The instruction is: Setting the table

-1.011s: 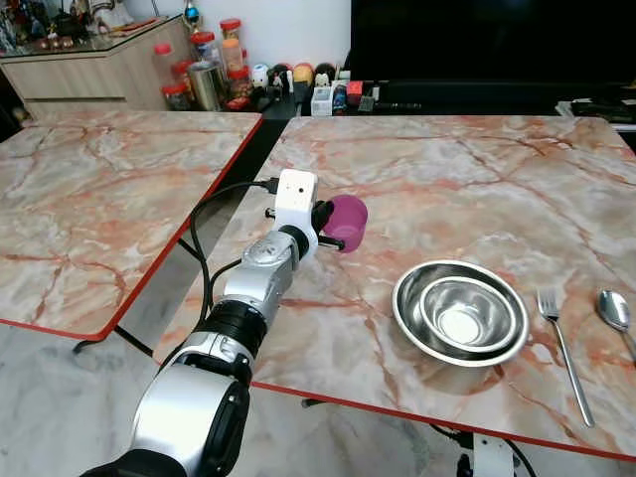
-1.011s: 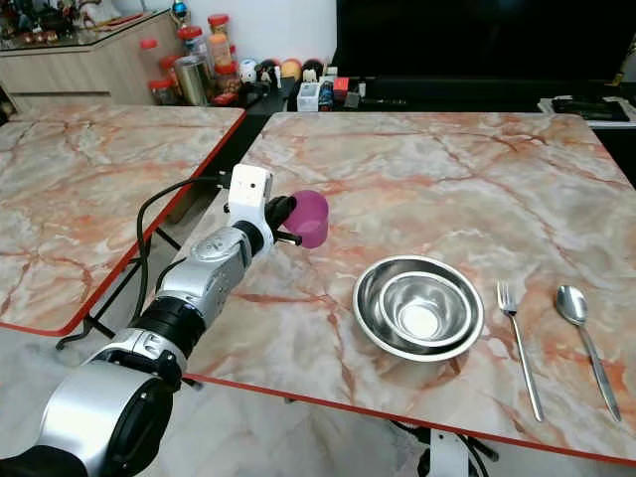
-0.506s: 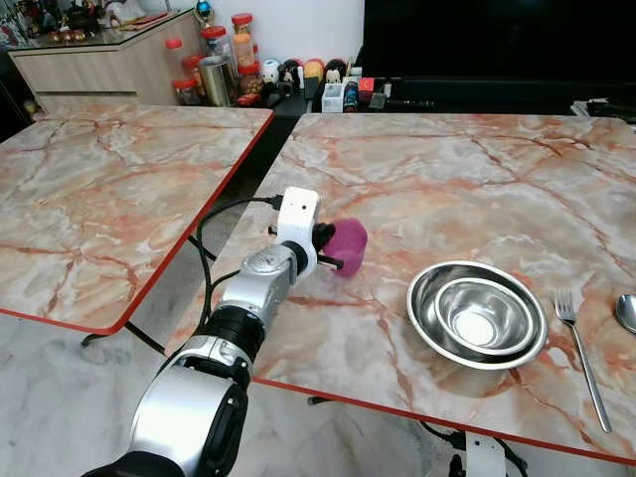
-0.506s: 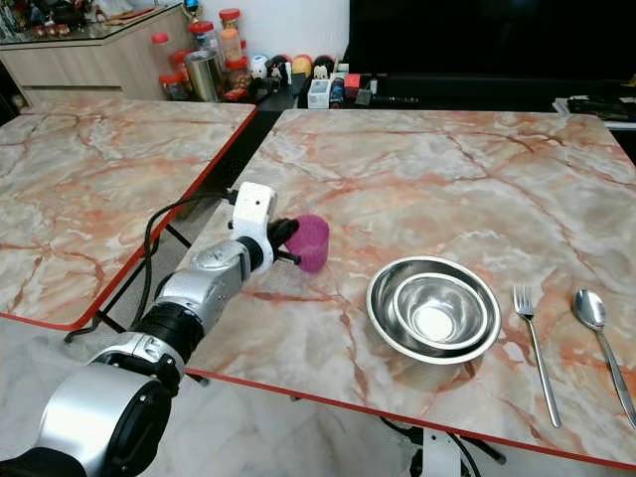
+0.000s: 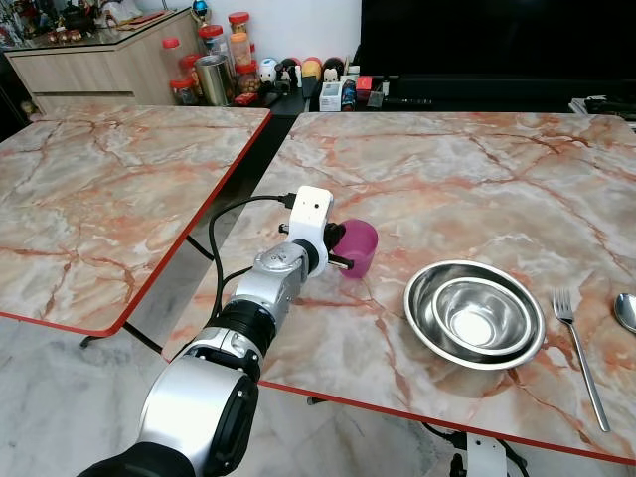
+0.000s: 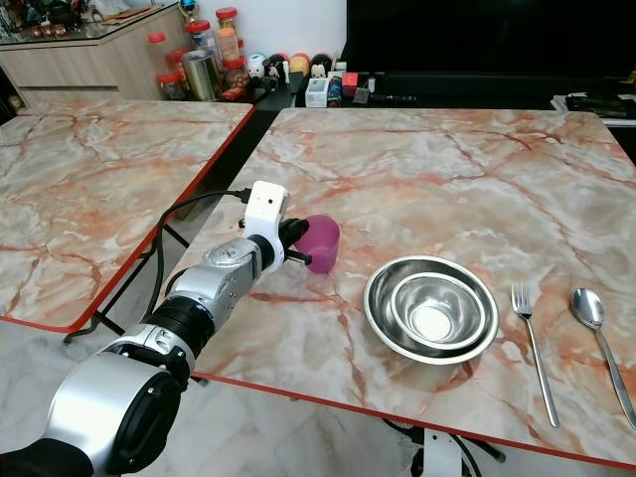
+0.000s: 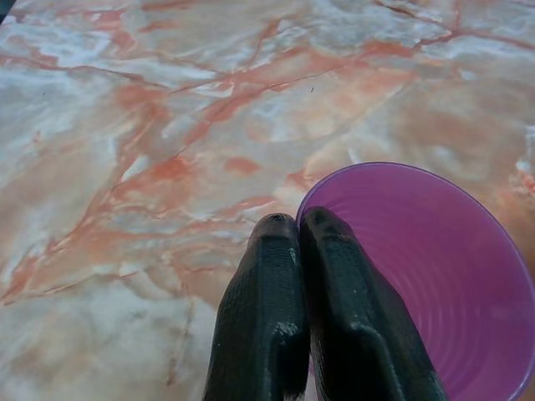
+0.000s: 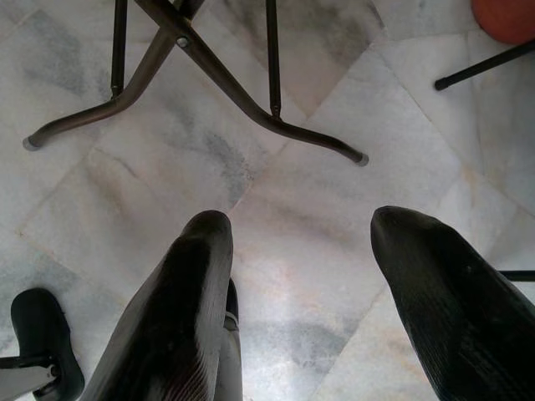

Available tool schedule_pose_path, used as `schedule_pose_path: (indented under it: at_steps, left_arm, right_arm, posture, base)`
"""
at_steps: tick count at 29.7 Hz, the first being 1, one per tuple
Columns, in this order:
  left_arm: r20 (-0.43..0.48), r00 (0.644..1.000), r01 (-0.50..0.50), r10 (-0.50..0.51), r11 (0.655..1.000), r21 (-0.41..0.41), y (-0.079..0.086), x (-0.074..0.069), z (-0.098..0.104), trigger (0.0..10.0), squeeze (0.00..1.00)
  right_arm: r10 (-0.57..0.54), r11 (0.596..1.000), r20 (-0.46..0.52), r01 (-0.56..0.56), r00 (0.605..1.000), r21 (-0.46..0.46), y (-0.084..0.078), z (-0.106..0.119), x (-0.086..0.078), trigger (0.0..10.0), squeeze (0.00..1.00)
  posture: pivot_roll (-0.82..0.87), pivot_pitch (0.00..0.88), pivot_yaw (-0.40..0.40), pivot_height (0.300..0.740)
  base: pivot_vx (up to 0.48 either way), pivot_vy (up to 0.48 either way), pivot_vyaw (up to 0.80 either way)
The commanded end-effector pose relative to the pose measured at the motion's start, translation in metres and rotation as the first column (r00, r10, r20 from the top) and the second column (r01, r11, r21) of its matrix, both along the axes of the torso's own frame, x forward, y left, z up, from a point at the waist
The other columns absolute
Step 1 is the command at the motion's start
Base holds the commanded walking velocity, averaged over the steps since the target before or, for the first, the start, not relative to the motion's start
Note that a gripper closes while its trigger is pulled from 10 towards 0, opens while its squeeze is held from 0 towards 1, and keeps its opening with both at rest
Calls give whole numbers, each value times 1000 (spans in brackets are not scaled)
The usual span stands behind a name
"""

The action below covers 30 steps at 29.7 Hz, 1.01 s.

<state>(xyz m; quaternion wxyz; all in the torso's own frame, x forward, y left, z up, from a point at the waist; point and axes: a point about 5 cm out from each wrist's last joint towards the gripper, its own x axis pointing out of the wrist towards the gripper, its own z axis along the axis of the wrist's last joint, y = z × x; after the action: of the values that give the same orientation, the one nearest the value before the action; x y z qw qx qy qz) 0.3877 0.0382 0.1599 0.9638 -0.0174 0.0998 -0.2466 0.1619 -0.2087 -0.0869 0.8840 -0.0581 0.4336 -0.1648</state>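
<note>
The purple cup point(image 5: 357, 246) stands upright on the marble table point(image 5: 477, 179), left of the 2 nested steel bowls point(image 5: 474, 314) — its rim pinched by the left gripper point(image 7: 299, 236). Releasing with any sideways pull could tip it. The right gripper point(image 8: 313, 251) hangs spread above the floor.

tables: two marble-look tops point(image 5: 477, 179) with red edging, a second one point(image 5: 99, 199) off to the gripper's left across a gap
floor: pale grey-veined tile point(image 8: 276, 234), black folding table legs point(image 8: 217, 83) on it
back wall: white, dark TV screen point(image 5: 497, 40), jars point(image 5: 214, 70) on a low shelf
</note>
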Motion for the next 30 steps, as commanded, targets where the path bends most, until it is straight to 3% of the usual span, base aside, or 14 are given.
schedule_pose_path:
  at_steps: [1, 14, 15, 16, 17, 18, 19, 21, 30]
  left_arm:
    - [6, 1000, -6, 6, 1000, 10, 1, 2, 4, 10000, 0]
    - [-49, 999, -21, 22, 1000, 15, 2, 0, -7, 10000, 0]
    - [-48, 999, -20, 21, 1000, 12, 1, 0, -7, 10000, 78]
    - [-48, 999, -21, 21, 1000, 11, 1, 0, -6, 10000, 78]
    - [-47, 999, -21, 22, 1000, 10, 1, 0, -6, 10000, 424]
    - [-47, 999, -21, 22, 1000, 10, 1, 0, -6, 10000, 424]
    - [-47, 999, -22, 22, 1000, 7, 1, 0, -6, 10000, 761]
    - [-46, 999, -22, 22, 1000, 7, 1, 0, -6, 10000, 1000]
    - [-29, 999, -36, 36, 999, 12, 4, 2, -4, 10000, 1000]
  right_arm:
    - [3, 1000, -2, -3, 1000, 3, 2, -1, -1, 10000, 0]
    - [-4, 1000, 0, 4, 1000, 10, 4, -1, 0, 10000, 0]
    - [-4, 1000, -1, 4, 1000, 10, 4, -1, 0, 10000, 0]
    - [-4, 1000, -1, 4, 1000, 10, 4, -1, 0, 10000, 0]
    - [-4, 1000, -2, 4, 1000, 9, 4, -1, 0, 10000, 0]
    - [-4, 1000, -2, 4, 1000, 9, 4, -1, 0, 10000, 0]
    - [-6, 1000, -3, 6, 1000, 9, 4, -1, -1, 10000, 0]
    - [-7, 1000, -3, 7, 1000, 9, 4, -1, -1, 10000, 0]
    - [-1, 1000, -4, 1, 1000, 14, 5, -1, 0, 10000, 0]
  posture:
    - [-25, 0, 109, 719]
    - [-21, 0, 111, 719]
    - [-20, 0, 109, 719]
    - [-20, 0, 109, 719]
    - [-22, 0, 110, 719]
    - [-22, 0, 110, 719]
    - [-22, 0, 110, 719]
    - [-24, 0, 111, 719]
    - [-20, 0, 108, 719]
  base:
    - [0, 0, 0]
    - [0, 0, 0]
    - [0, 0, 0]
    - [0, 0, 0]
    - [0, 0, 0]
    - [0, 0, 0]
    - [0, 0, 0]
    - [0, 0, 0]
    - [0, 0, 0]
